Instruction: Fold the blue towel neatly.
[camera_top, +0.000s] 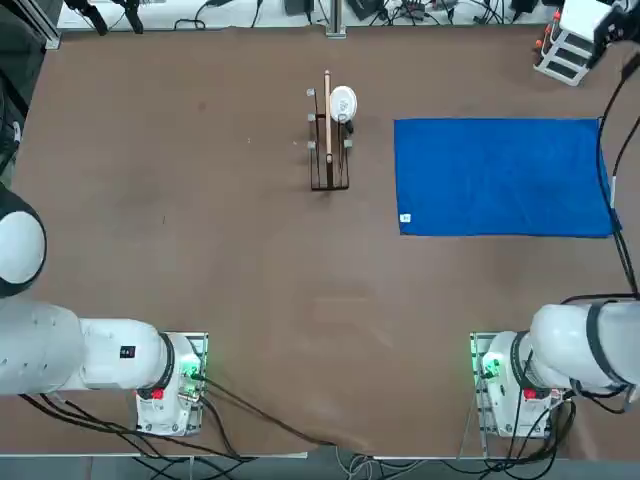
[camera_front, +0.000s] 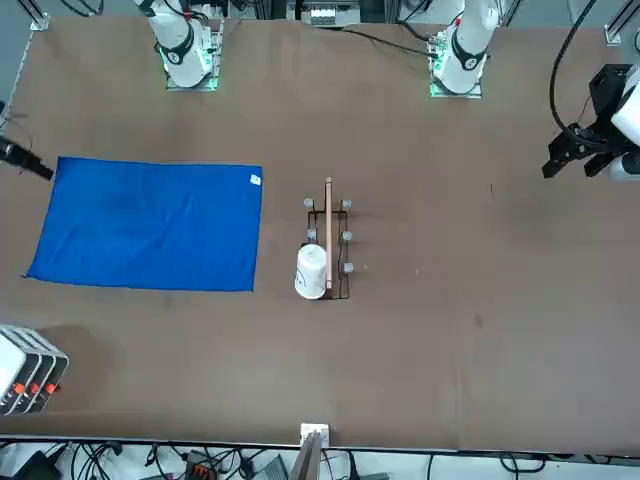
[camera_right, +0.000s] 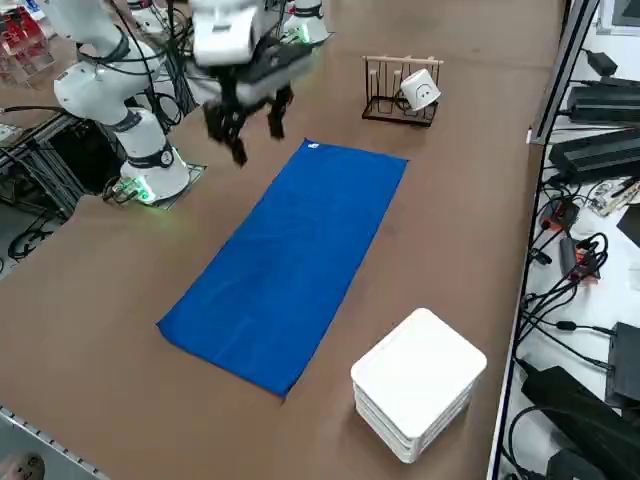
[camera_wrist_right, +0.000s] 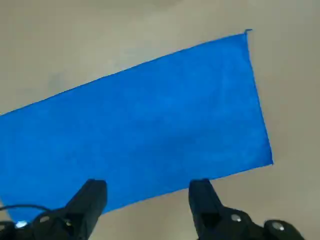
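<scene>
The blue towel (camera_top: 500, 178) lies spread flat in a single layer on the right half of the brown table (camera_top: 200, 220), long side running left to right. A small white tag (camera_top: 405, 217) marks its corner nearest the table's middle on the robot's side. The same towel (camera_front: 150, 225) shows in the front view, and in the right side view the towel (camera_right: 290, 260) runs away from the camera. My right gripper (camera_right: 258, 140) hangs in the air above the table, apart from the cloth. In the wrist view the gripper (camera_wrist_right: 147, 200) is open with nothing between its fingers, and the towel (camera_wrist_right: 140, 120) lies below it.
A thin wooden rack (camera_top: 328, 150) stands at the middle of the table with a white cup (camera_top: 343, 103) hung on it, left of the towel. A white stacked box (camera_right: 420, 395) sits past the towel's far right corner. Cables run along the table's edges.
</scene>
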